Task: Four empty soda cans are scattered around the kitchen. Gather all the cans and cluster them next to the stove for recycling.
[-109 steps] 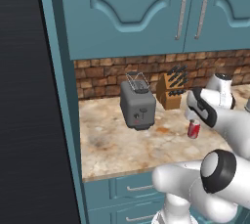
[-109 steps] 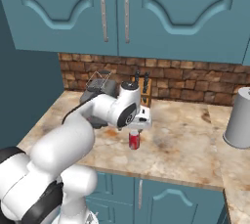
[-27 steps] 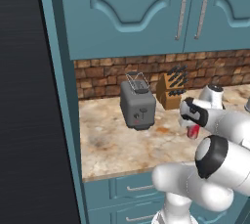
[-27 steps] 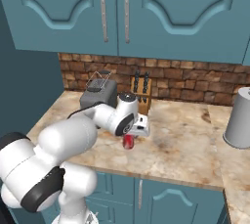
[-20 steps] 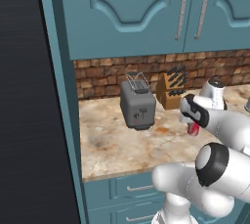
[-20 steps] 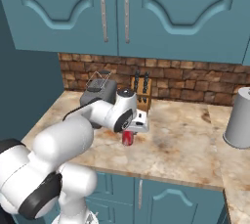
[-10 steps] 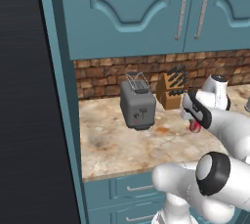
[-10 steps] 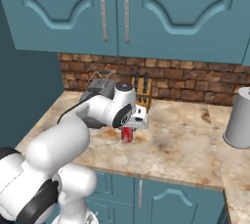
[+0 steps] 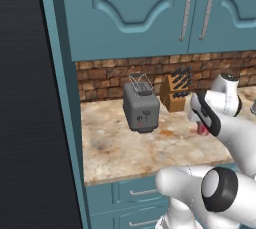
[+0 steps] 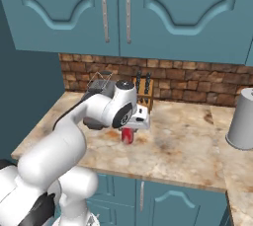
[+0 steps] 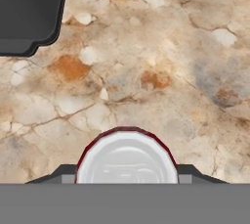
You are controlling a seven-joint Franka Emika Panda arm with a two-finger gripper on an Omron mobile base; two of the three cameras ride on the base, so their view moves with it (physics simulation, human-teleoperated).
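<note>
Can: a small red drink can (image 10: 127, 135) with a round silver top (image 11: 127, 164); the red shows as a thin rim around the pale lid in the hand view, and as a short red cylinder under the hand in the right base view.
Can, place: upright, over the mottled stone counter (image 10: 183, 141), in front of the knife block (image 10: 143, 92) and right of the toaster (image 9: 141, 108); whether its base touches the counter I cannot tell.
Gripper: the gripper (image 11: 127, 173) points straight down, its two dark fingertips (image 11: 58, 175) pressed against opposite sides of the can, holding it.
Left base view: a bit of red (image 9: 202, 130) peeks out below the white hand.
Around: brick back wall (image 10: 197, 83), blue cabinets (image 10: 148, 8) above, a grey cylinder (image 10: 241, 119) well apart at the right.
</note>
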